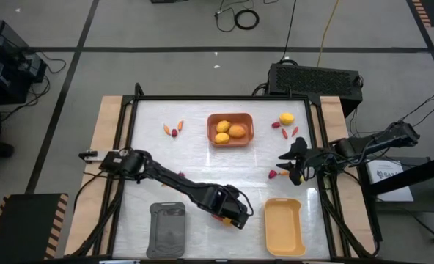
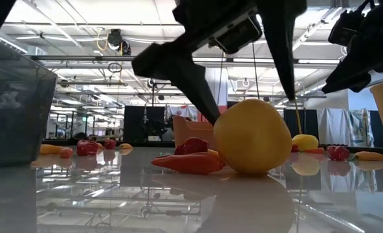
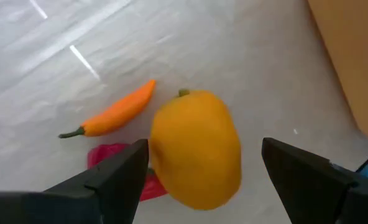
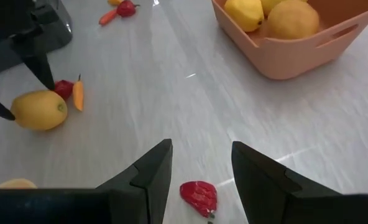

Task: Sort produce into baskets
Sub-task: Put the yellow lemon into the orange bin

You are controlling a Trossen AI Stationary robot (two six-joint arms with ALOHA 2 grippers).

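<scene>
My left gripper (image 1: 232, 210) is open low over the table's near middle, its fingers on either side of a yellow lemon-like fruit (image 3: 196, 149) that rests on the table. An orange carrot stick (image 3: 112, 115) and a red berry (image 3: 119, 165) lie beside the fruit. My right gripper (image 1: 294, 167) is open at the right, above a red berry (image 4: 199, 196) on the table. The orange-brown basket (image 1: 212, 136) at the far middle holds two lemons and an orange fruit. The dark grey basket (image 1: 167, 229) and the pale yellow basket (image 1: 284, 227) stand at the near edge. My left gripper has one finger (image 3: 119, 177) close against the lemon's side (image 3: 156, 155); I cannot tell whether it touches. The other finger (image 3: 302, 171) stands clear of the fruit. The fingers slant down from above, and the lemon rests on the table.
A lemon (image 1: 286, 118) with berries and a carrot (image 1: 284, 132) lies at the far right. Carrots and a berry (image 1: 173, 130) lie at the far left. A carrot (image 1: 284, 176) lies near my right gripper. The pale yellow basket's wall (image 3: 352, 56) is close beside the left gripper.
</scene>
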